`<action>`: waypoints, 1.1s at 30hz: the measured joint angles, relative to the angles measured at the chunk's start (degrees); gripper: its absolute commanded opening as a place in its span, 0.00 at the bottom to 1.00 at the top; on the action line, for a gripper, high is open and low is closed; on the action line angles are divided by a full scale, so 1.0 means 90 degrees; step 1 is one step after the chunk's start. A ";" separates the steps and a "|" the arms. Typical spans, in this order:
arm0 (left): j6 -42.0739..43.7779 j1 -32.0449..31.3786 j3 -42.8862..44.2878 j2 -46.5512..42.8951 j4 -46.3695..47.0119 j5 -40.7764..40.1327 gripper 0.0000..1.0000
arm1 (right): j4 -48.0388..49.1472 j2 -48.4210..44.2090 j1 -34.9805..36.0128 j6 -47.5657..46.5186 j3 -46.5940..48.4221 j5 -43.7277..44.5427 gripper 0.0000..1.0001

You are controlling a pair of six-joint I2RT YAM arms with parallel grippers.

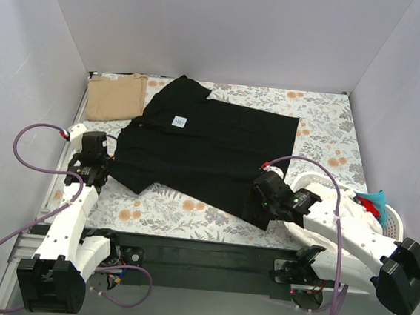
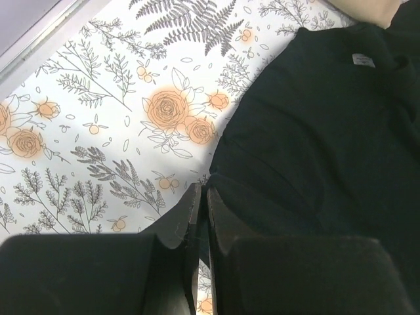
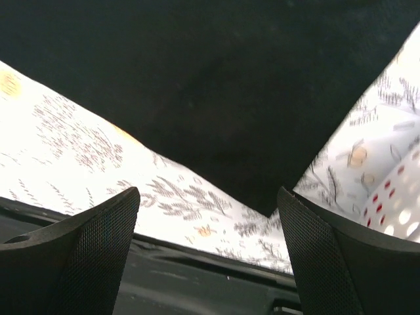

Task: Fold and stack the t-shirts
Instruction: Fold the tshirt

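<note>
A black t-shirt (image 1: 211, 146) lies spread flat on the floral cloth, its white label (image 1: 179, 122) facing up. A tan t-shirt (image 1: 116, 95) lies folded at the back left. My left gripper (image 1: 95, 170) is at the black shirt's left edge. In the left wrist view it (image 2: 203, 191) is shut, with the black t-shirt (image 2: 315, 131) pinched at its edge by the tips. My right gripper (image 1: 262, 201) hovers at the shirt's near right corner. It (image 3: 209, 197) is wide open, the corner of the black t-shirt (image 3: 269, 203) lying between the fingers, untouched.
The floral cloth (image 1: 317, 123) covers the table between grey walls. A white perforated basket (image 1: 392, 217) with blue and red items stands at the right, just beside the right arm. A black rail (image 1: 201, 250) runs along the near edge.
</note>
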 measured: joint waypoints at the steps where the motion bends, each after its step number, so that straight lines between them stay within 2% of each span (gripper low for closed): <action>1: 0.0019 0.0000 0.0000 -0.0022 0.0017 -0.0005 0.00 | -0.0087 0.0002 0.0066 0.0075 -0.0005 0.0051 0.92; 10: 0.0168 0.0002 0.0000 -0.0104 0.0109 0.0085 0.00 | -0.0532 0.0338 0.0806 0.0823 -0.0165 0.0430 0.88; 13: 0.0175 0.0002 0.0000 -0.0182 0.0129 0.0148 0.00 | -0.0605 0.0420 0.0940 0.1042 -0.0216 0.0529 0.83; 15: 0.0187 0.0002 0.0000 -0.0209 0.0155 0.0177 0.00 | -0.0597 0.0437 0.0969 0.1161 -0.0243 0.0624 0.77; 17: 0.0194 0.0002 0.0000 -0.0214 0.0155 0.0202 0.00 | -0.0590 0.0437 0.0971 0.1275 -0.0294 0.0736 0.75; 33: 0.0243 0.0002 0.0000 -0.0214 0.0175 0.0364 0.00 | 0.0083 -0.0044 0.1032 0.1989 -0.0918 0.1282 0.70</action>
